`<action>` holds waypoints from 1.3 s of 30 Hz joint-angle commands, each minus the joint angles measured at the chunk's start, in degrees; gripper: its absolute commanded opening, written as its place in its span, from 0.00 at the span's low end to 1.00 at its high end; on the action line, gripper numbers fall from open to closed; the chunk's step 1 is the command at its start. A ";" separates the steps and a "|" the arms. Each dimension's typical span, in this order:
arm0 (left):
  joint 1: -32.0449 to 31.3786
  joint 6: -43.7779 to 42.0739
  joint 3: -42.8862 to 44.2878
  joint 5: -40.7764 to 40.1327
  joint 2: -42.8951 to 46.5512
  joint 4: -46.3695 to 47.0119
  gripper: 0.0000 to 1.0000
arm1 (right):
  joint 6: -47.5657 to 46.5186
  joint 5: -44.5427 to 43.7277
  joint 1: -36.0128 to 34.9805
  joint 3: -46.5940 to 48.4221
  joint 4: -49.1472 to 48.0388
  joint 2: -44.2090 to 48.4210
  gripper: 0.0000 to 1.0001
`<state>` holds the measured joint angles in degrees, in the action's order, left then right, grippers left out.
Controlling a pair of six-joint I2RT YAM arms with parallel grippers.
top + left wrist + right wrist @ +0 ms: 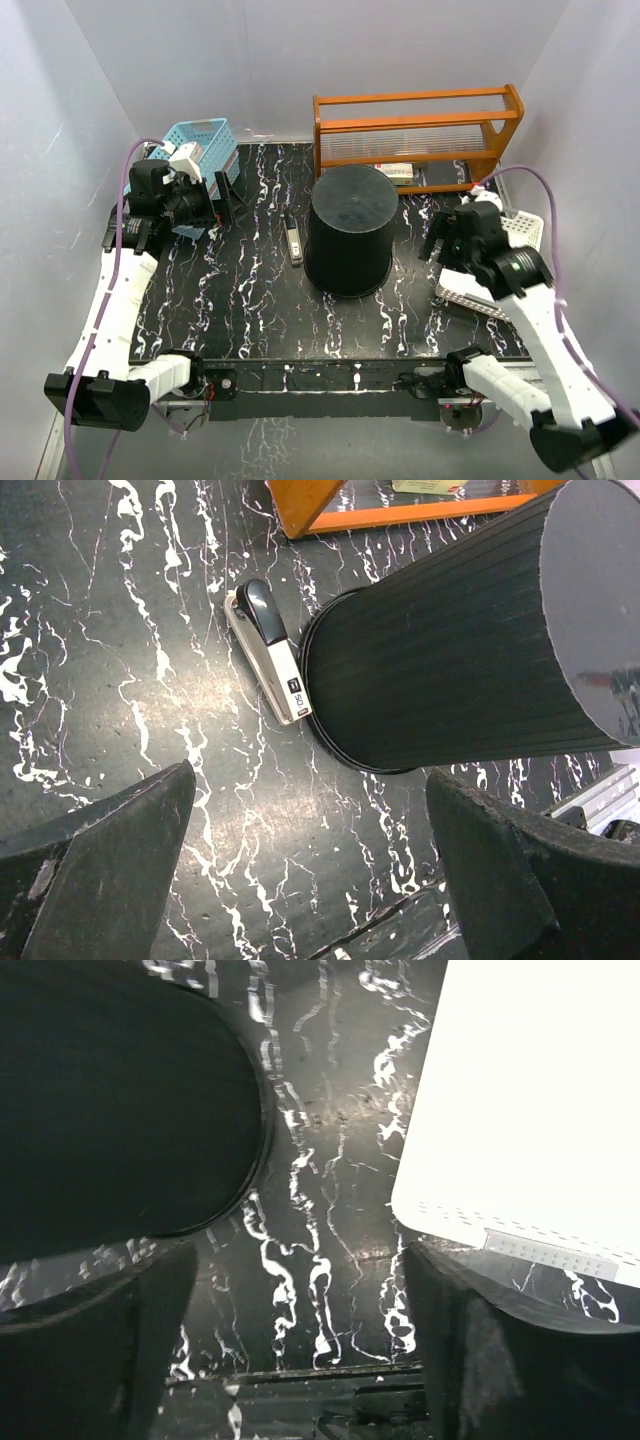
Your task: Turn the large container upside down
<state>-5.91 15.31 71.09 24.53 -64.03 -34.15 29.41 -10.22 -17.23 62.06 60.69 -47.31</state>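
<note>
The large container (350, 232) is a round black ribbed bucket standing mid-table with its rim on the surface and its flat base facing up. The left wrist view shows the container (450, 670) with its rim resting on the marbled top. In the right wrist view the container (110, 1110) fills the upper left. My left gripper (222, 203) hovers to its left, open, with only table between the fingers (310, 780). On the container's right, my right gripper (440, 240) is open and holds nothing (300, 1250).
A black and white stapler (293, 240) (270, 650) lies against the container's left side. An orange wooden rack (415, 135) stands behind it. A blue basket (205, 140) sits at the back left. A white perforated basket (470, 298) (530, 1110) lies under my right arm.
</note>
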 commanded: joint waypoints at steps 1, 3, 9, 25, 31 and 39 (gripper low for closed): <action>-0.06 -1.34 1.21 1.45 0.91 -0.25 0.99 | 0.96 -10.94 -0.08 0.08 -2.33 -7.37 0.72; -0.07 -2.48 2.10 1.51 0.77 -1.21 0.99 | 1.69 -13.98 0.11 -1.54 -4.77 -9.88 0.66; -0.06 -3.47 0.67 0.61 2.77 -2.43 0.99 | 4.18 -17.14 2.02 -5.33 -11.36 -15.53 0.65; -0.04 1.44 -3.33 5.00 3.51 0.45 0.99 | 3.86 -0.14 11.45 -15.56 -33.42 -26.31 0.11; -0.06 0.79 -3.97 5.58 4.58 -1.06 0.99 | 5.66 6.71 11.44 -12.87 -27.96 -19.97 0.00; -0.06 0.93 -4.81 4.05 3.83 0.01 0.99 | 11.52 21.46 11.46 -10.82 -29.67 -4.84 0.00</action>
<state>-5.91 16.08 66.92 28.49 -60.49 -34.68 35.90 -0.08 -5.74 48.34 36.18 -58.11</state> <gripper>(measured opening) 0.988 0.053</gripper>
